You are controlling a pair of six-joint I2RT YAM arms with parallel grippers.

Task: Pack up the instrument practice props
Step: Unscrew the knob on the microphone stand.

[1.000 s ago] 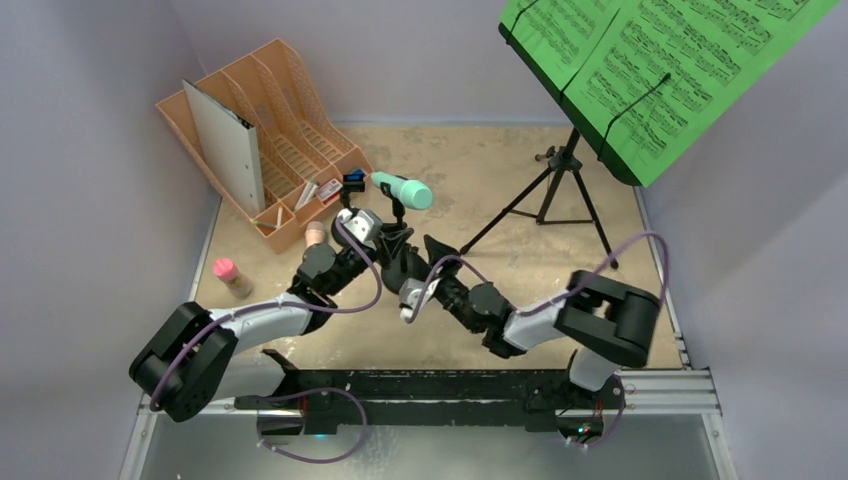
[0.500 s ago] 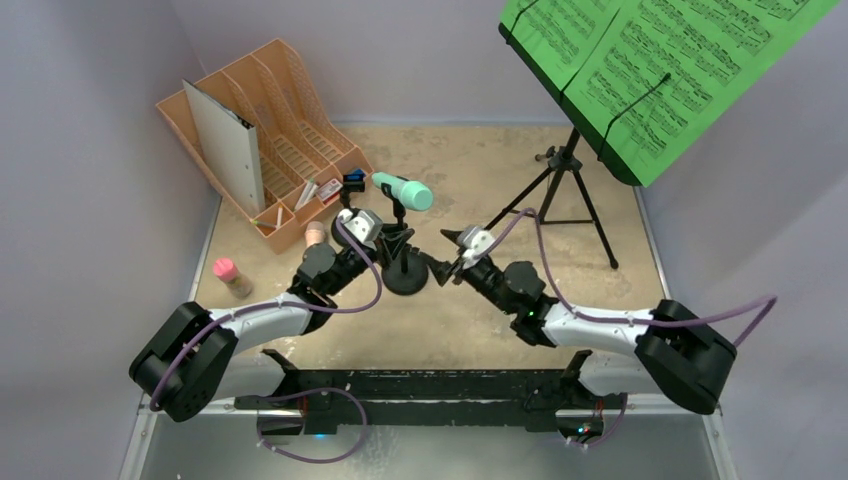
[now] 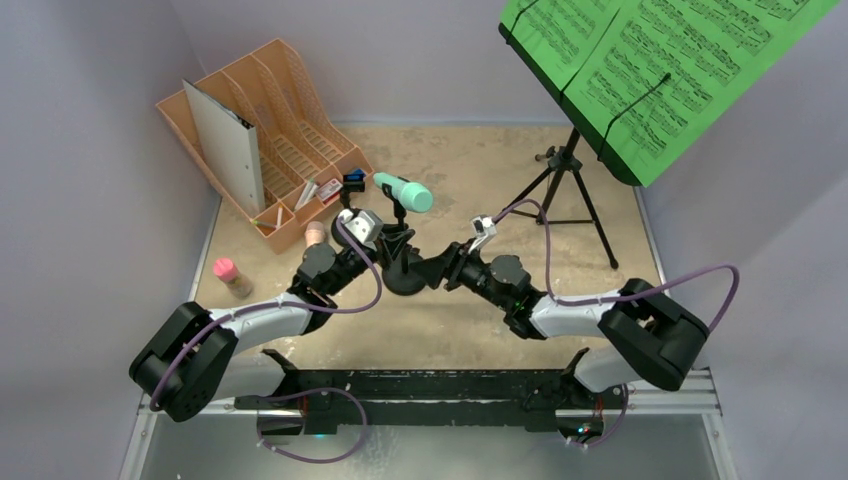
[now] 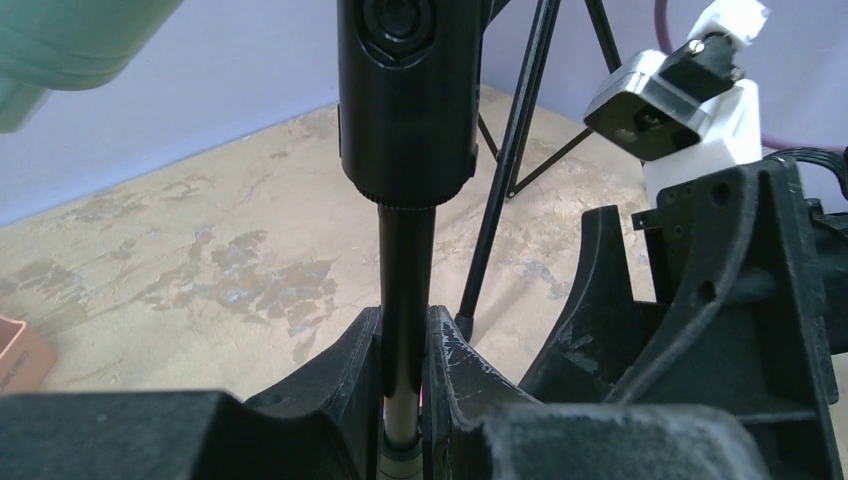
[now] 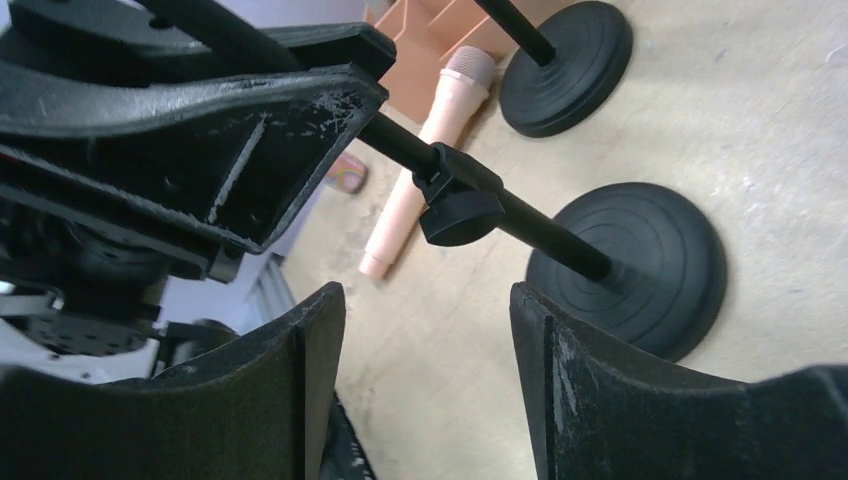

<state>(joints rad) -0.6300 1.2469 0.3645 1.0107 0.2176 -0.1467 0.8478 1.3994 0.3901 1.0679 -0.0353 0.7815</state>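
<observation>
Sandy counter [image 3: 470, 160] looked nowhere near packed: left end effector [image 4: 405, 360] clenched a clip pole [image 4: 403, 260], teal microphone [image 3: 403, 191] above it; right end effector [image 5: 430, 330] gaped empty beside, tripod [image 3: 560, 190] standing beyond

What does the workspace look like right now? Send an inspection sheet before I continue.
Surface: beige mottled table, worn patches.
Job's things: tripod upright with green sheet music; teal microphone clipped on a short pole; second pole standing nearby; pink microphone lying on the table.
Clutter: orange file rack holding a grey binder; pink-topped object near the left edge, kind unclear.
Grippers: left gripper shut on the short pole's shaft; right gripper open, facing that pole near its base.
Cables: purple cables loop along both arms; the right one arches close to the tripod's legs.
Surroundings: lilac walls on three sides; nothing else seen.
</observation>
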